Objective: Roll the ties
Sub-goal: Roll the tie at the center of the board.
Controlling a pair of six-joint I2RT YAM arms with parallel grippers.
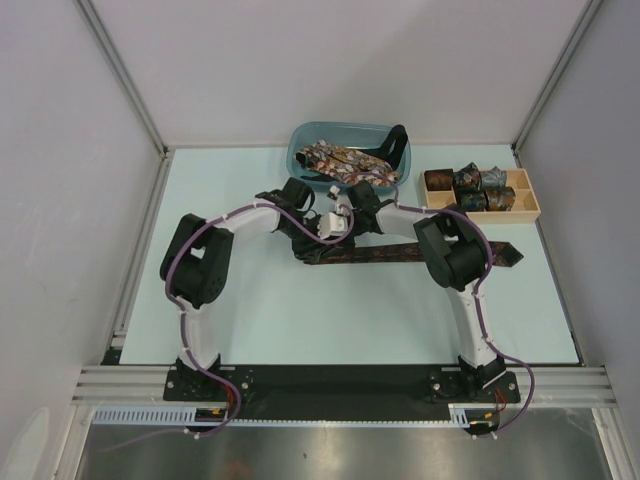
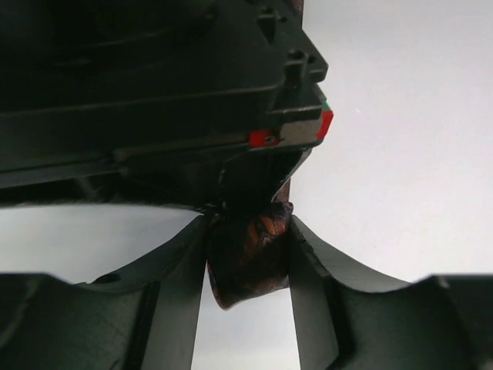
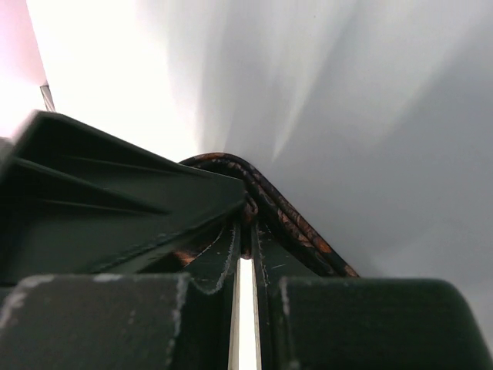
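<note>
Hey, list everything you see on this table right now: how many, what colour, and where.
dark brown tie: one, dark brown print, flat across the table's middle, one end coiled
loose ties: heap, count unclear, mixed prints, in the tub
rolled ties: several, dark prints, in the tray
tub: one, blue, far middle
black strip: one, over the tub's right rim
tray: one, wooden, far right
table: one, pale blue
left gripper: black, part open around the coil
right gripper: black, closed on the same tie
</note>
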